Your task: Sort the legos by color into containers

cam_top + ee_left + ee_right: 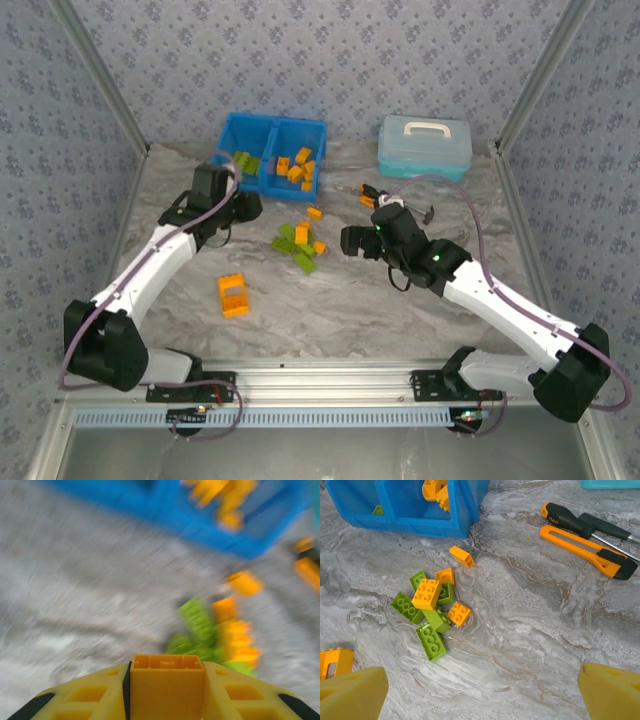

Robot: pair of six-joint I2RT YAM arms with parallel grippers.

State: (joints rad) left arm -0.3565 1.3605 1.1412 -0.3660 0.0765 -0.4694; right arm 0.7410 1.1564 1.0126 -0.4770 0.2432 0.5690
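A: What's laid out?
B: Marble tabletop [350, 300], blue bin [275, 120] at top centre: green bricks [245, 160] in its left compartment, orange ones [297, 165] in its right.
A: The claws?
B: Right claw [480, 680] spread wide, left claw [248, 207] nearly closed.
A: Loose legos?
B: Mixed pile [430, 610] mid-frame, large orange block [233, 295] lower left, one orange brick [167, 685] pinched in the left claw.

This looks like a robotics lab test booth. Patterned grey cloth walls [330, 60] on aluminium posts [98, 72] enclose a marbled surface [330, 310]. A cabled left arm [150, 265] and right arm [500, 300] are bolted to a metal rail [320, 375] at the near edge.
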